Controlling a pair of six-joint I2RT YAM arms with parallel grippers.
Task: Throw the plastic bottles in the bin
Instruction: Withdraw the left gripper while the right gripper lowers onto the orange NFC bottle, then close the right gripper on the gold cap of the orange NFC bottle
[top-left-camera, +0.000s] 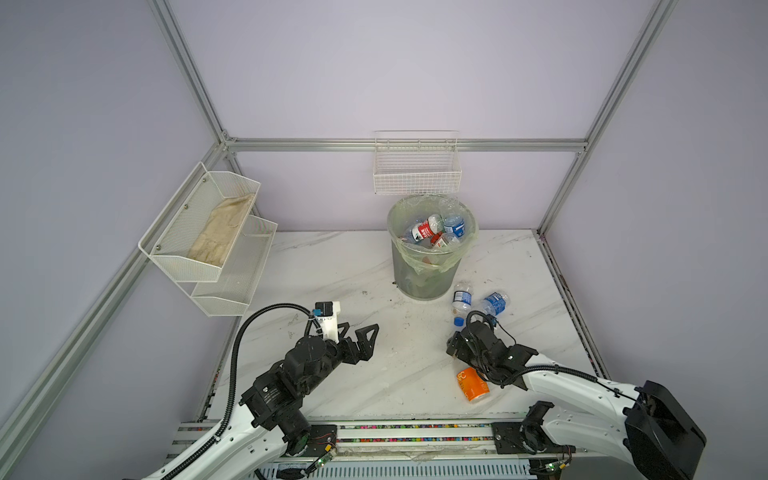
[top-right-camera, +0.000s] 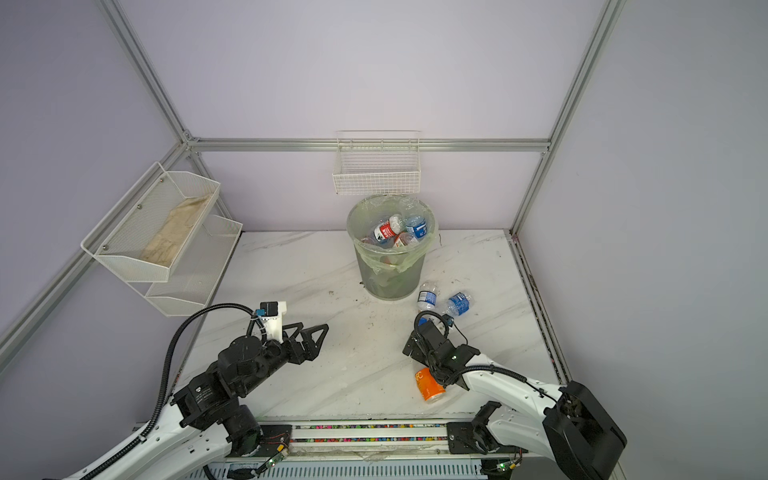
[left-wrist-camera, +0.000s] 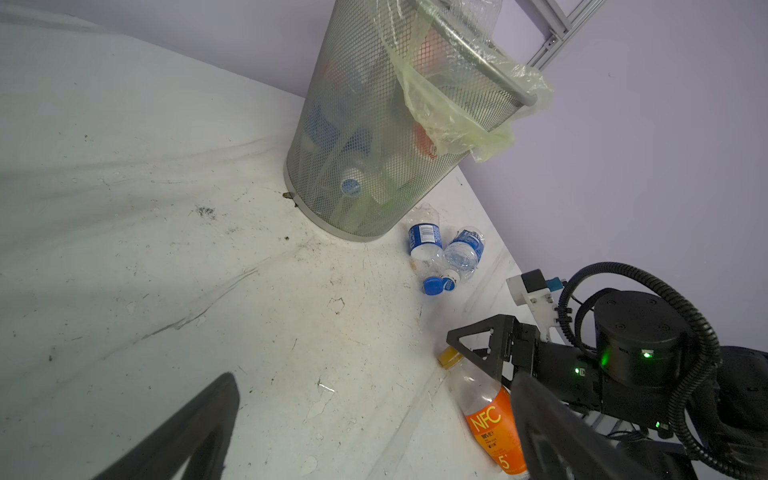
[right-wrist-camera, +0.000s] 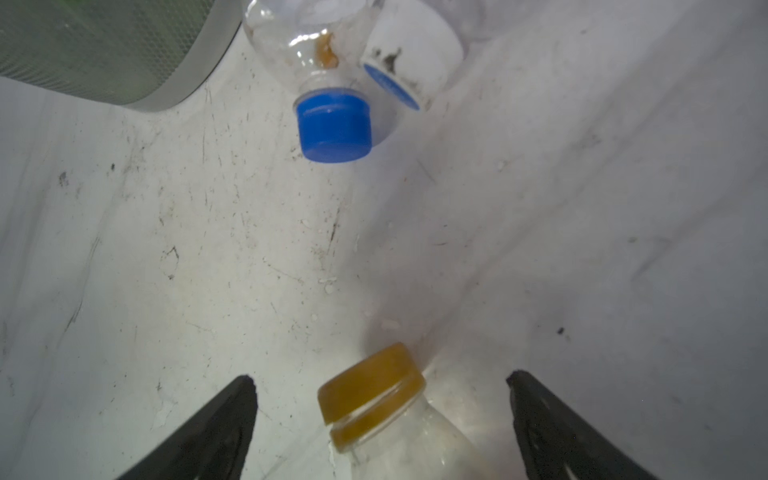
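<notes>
Black right jaws: spread wide and low over the counter, gripping nothing. The neck of the orange-label bottle lies between them, and neither one touches it.
Orange-label bottle: on its side. Its yellow-orange cap sits just at the tips of the right jaws, and its body runs back under that wrist.
Blue-cap bottle: on its side a little ahead of the right jaws, with the cap turned toward them.
White-cap bottle: on its side just beside the blue-cap bottle. The two necks meet, and both bottles carry blue labels.
Bin: upright, farther ahead of the right jaws, just beyond the two blue-label bottles. A pale green liner hangs over its rim.
Bottles in the bin: several, with red and blue labels, piled near the top.
Left jaws: spread wide, empty, above bare counter, well apart from the right jaws and from every bottle. The bin stands ahead of them, toward the side of the right jaws.
</notes>
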